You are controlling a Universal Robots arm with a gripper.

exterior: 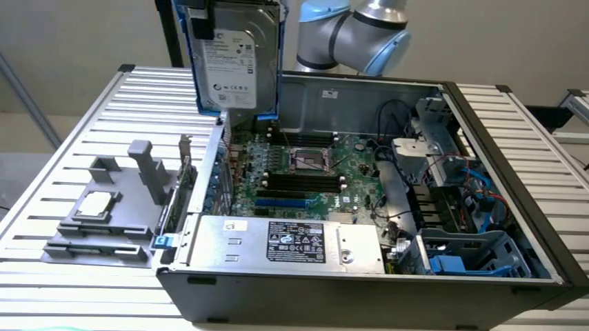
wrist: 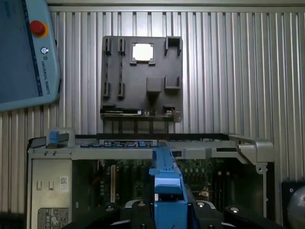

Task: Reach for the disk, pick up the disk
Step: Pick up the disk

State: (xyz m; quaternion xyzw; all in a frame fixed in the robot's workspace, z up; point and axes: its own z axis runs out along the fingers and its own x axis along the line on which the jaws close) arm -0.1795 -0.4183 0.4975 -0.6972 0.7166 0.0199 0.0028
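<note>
The disk (exterior: 236,58) hangs upright in the air above the far left corner of the open computer case (exterior: 368,296), its white label facing the camera and a blue bracket along its edges. In the wrist view the disk's blue bracket edge (wrist: 167,186) runs straight out from between the dark fingers (wrist: 138,212) of my gripper (wrist: 169,212), which is shut on it. Well below the disk lie the case's motherboard and the slatted table.
Inside the case are the motherboard (exterior: 308,172), a large silver box with a black label (exterior: 294,243) and a blue drive cage (exterior: 470,258). A grey fixture (exterior: 110,207) holding a small silver chip (exterior: 95,205) sits on the slatted table (exterior: 55,172). A teach pendant (wrist: 24,52) lies to the left of it in the wrist view.
</note>
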